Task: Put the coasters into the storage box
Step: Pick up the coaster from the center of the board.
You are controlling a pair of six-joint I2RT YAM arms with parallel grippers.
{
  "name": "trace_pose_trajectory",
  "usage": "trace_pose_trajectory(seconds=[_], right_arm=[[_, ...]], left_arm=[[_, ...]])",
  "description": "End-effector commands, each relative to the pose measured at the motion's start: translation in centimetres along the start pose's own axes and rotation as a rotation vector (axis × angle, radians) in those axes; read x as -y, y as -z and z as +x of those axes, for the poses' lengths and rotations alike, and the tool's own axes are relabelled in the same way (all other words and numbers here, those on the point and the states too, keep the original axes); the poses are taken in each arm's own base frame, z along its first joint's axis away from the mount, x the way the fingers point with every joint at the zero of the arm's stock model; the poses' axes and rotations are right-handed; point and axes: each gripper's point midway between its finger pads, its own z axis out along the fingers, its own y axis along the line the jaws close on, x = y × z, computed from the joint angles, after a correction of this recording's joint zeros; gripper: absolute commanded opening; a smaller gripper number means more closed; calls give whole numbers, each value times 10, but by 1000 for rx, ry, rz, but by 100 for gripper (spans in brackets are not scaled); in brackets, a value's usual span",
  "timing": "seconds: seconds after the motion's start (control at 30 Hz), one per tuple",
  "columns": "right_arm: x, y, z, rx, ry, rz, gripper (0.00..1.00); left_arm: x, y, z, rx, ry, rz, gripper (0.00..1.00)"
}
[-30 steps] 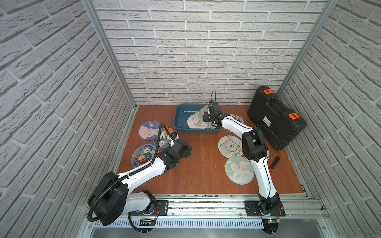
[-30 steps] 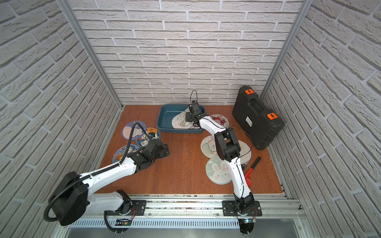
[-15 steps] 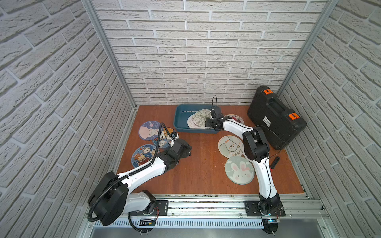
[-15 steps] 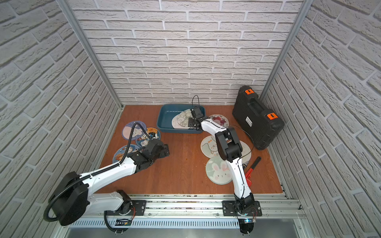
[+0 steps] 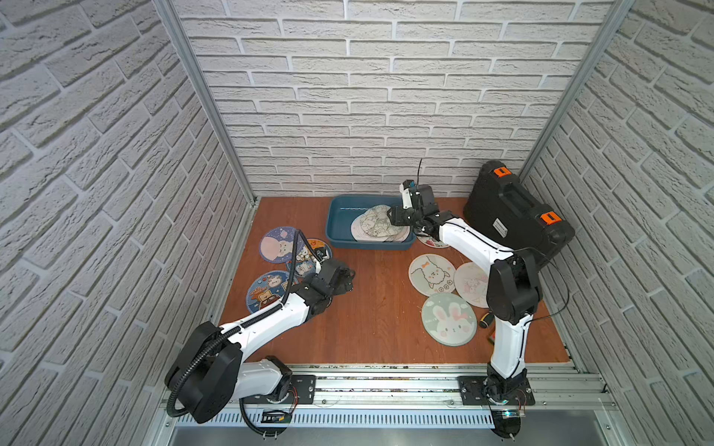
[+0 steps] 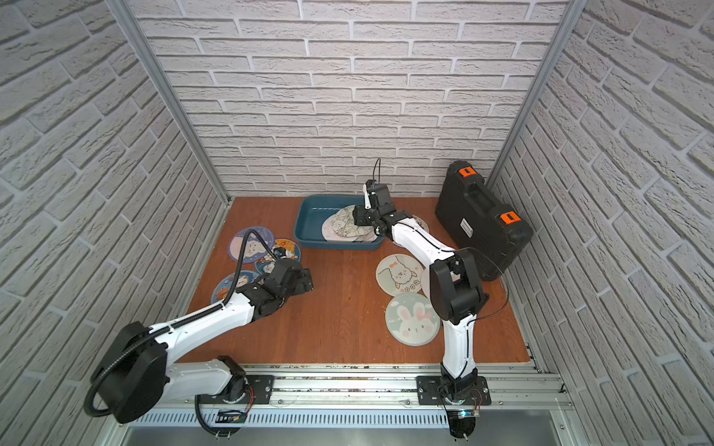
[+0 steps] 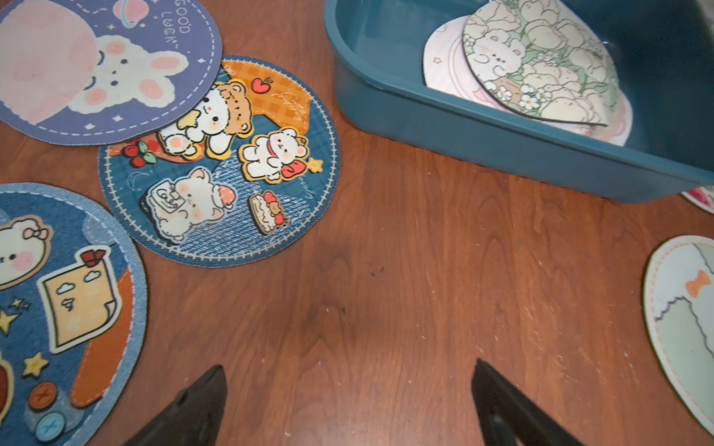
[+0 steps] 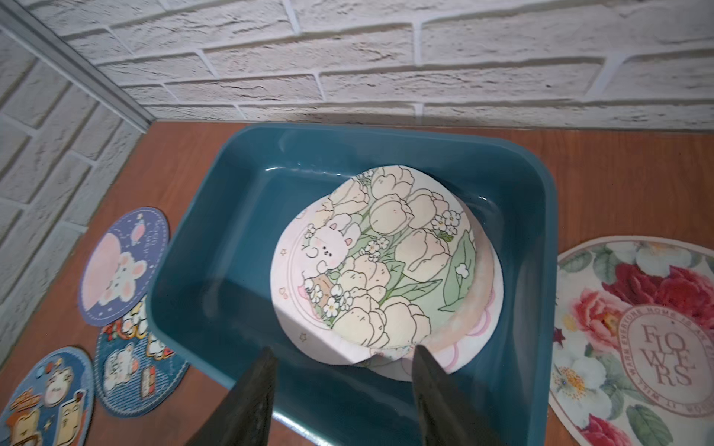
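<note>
Storage box (image 8: 521, 239): tulip-bunny coaster (image 8: 386, 255) atop pink coasters (image 8: 469, 336). Right pincer (image 8: 343, 349) above it, parted, gripping nothing; left pincer (image 7: 349, 365) spread wide, likewise.

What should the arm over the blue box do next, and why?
Probably lift the right gripper away: its jaws stand open and the tulip coaster already lies in the storage box. The rose coaster beside the box looks nearest to fetch.

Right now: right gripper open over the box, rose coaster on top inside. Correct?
Wrong coaster. On top in the box is the tulip coaster; the rose coaster lies on the table beside the box. The right gripper is open over the box. The right wrist view shows it.
</note>
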Motion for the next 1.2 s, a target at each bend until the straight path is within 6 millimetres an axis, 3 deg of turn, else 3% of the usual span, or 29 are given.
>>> trace_pose_trajectory(seconds=[0.0,0.37,0.57,0.87,1.17], right_arm=[[-14,16,10,-30,36,-81,57],[-51,45,71,-146,115,-211,57],[-57,55,96,-190,116,-238,57],[-56,64,114,-239,108,-247,57],[-53,69,119,-247,107,-241,57]], left_arm=[[-14,-6,3,-20,8,-56,98],[-45,-42,-10,-57,23,-128,98],[-52,-63,-21,-81,65,-124,98],[-54,-89,-34,-135,-40,-161,98],[-56,-114,-27,-218,-76,-193,98]])
